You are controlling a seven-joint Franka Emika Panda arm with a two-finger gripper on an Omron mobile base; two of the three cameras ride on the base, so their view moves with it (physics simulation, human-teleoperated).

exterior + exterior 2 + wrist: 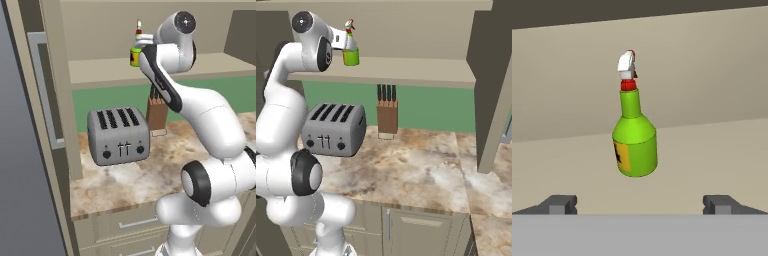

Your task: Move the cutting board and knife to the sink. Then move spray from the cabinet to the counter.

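Cabinet (406, 30) stands open: flat matte beige panels, a wide plain shelf (416, 70), a long grey bar handle (42, 90) on the door at the left edge of the left base view. Below it the desk (421, 170), polished marbled stone in beige and brown, smooth beige drawer fronts beneath; green wall behind. On the desk a boxy brushed-grey toaster (118, 135) with four dark slots and rounded corners, and just beyond it an upright wooden knife block (387, 116) with black handles sticking up. No board, loose knife or sink in these views, so the first half of the task cannot be judged from here. Second half looks barely begun: the spray (634, 140) stands upright on the cabinet shelf, untouched, and has yet to be gripped and brought down to the desk. It is a small glossy green bottle, round-shouldered with a narrow neck, yellow label on one side, red collar and white trigger top. Hand (640, 204) is raised level with the shelf, fingers spread wide, the bottle centred ahead of the gap and clear of both dark, blunt tips.
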